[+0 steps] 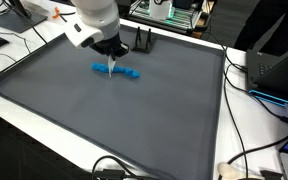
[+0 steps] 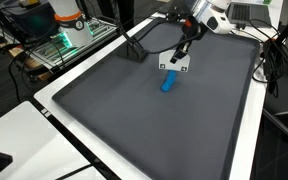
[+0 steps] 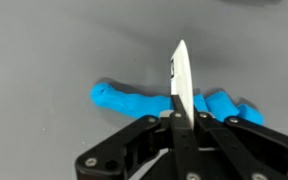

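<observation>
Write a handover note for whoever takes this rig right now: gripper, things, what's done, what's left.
Gripper: shut on a thin white blade, which points down at the mat.
Things: the blue roll lies on the grey mat, and the blade tip is at its middle. Whether they touch cannot be told.
Done: blade in grip and lined up across the roll.
Left: the roll is cut into short pieces at one end only, so pressing the blade down is probably next.

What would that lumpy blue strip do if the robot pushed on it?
The blue strip looks soft, perhaps dough-like: its outline is lumpy, so it would probably dent rather than spring back. It lies flat on the gray mat, so rolling seems unlikely. The thin white blade gripped in the end effector might sink in rather than slide it.
</observation>
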Available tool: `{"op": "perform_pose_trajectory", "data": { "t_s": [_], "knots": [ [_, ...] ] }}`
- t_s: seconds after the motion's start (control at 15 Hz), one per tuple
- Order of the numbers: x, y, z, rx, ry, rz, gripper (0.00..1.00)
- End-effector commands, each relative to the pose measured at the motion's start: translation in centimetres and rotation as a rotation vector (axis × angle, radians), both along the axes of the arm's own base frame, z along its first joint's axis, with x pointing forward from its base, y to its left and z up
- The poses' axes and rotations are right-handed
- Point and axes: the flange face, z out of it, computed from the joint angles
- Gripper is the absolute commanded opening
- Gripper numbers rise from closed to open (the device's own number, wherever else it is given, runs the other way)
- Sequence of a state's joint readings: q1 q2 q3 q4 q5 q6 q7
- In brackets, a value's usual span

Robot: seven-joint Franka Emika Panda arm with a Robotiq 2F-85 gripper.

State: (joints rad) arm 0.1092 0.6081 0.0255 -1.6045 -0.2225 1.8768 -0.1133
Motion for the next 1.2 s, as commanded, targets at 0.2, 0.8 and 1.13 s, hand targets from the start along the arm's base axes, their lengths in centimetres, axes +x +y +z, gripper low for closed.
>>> {"op": "perform_pose_trajectory", "data": {
  "t_s": [0.2,0.8,1.13],
  "knots": [
    [-0.2,-0.3,-1.2,-0.009,-0.040,-0.025,0.01],
    [-0.6,-0.3,-2.9,-0.013,-0.035,-0.026,0.01],
    [-0.7,-0.2,-3.8,-0.021,-0.004,-0.017,0.01]
  ]
}}
